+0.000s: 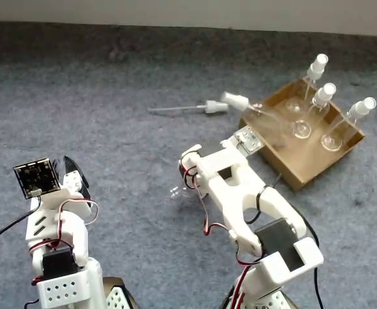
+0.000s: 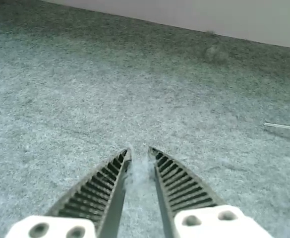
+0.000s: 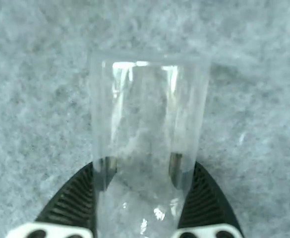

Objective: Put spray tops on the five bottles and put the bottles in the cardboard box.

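My right gripper [image 3: 144, 168] is shut on a clear, topless bottle [image 3: 147, 124], which lies low over the grey carpet. From above, the bottle [image 1: 174, 192] pokes out of that gripper [image 1: 183, 179] near the middle of the floor. A loose white spray top [image 1: 209, 107] lies on the carpet beyond it, its thin tube [image 2: 283, 126] pointing left. The cardboard box [image 1: 304, 170] at the right holds several bottles with spray tops; one [image 1: 236, 101] leans over the box's left edge. My left gripper [image 2: 139, 151] hovers over bare carpet at the left, fingers a narrow gap apart and holding nothing.
Grey carpet covers the whole work area, with a pale wall strip [image 1: 188, 11] along the far edge. The right arm's white body [image 1: 252, 206] stretches from the front edge towards the middle of the floor. Open carpet lies between the two arms.
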Robot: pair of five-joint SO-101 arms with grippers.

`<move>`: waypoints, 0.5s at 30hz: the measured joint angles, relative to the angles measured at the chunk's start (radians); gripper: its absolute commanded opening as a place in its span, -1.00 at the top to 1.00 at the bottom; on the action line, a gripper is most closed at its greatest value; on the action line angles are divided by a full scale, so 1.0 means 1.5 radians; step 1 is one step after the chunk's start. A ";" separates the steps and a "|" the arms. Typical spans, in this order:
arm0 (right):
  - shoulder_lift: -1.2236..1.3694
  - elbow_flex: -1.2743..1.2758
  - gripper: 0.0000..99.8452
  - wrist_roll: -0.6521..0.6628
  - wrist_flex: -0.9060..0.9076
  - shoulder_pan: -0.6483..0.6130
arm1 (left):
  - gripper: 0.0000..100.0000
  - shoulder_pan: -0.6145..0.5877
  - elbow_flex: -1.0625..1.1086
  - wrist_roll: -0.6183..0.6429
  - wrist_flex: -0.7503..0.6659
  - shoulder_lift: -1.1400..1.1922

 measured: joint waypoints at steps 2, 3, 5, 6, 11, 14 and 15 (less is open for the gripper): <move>0.000 0.000 0.95 0.000 0.000 -0.007 | 0.98 0.003 0.000 0.000 0.000 0.000; 0.000 0.000 0.91 0.000 0.000 -0.011 | 0.98 0.004 0.000 0.000 0.000 0.000; 0.000 0.000 0.76 0.000 0.000 -0.020 | 0.98 0.004 0.000 0.000 0.000 0.000; 0.000 0.000 0.67 0.000 0.000 -0.025 | 0.98 0.004 0.000 0.000 0.000 0.000; -0.001 -0.002 0.19 0.000 -0.006 -0.035 | 0.98 0.004 0.000 0.000 0.000 0.000; -0.001 -0.002 0.07 0.000 -0.006 -0.037 | 0.98 0.004 0.000 0.000 0.000 0.000; -0.001 -0.001 0.07 0.000 -0.006 -0.037 | 0.98 0.004 0.000 0.000 0.000 0.000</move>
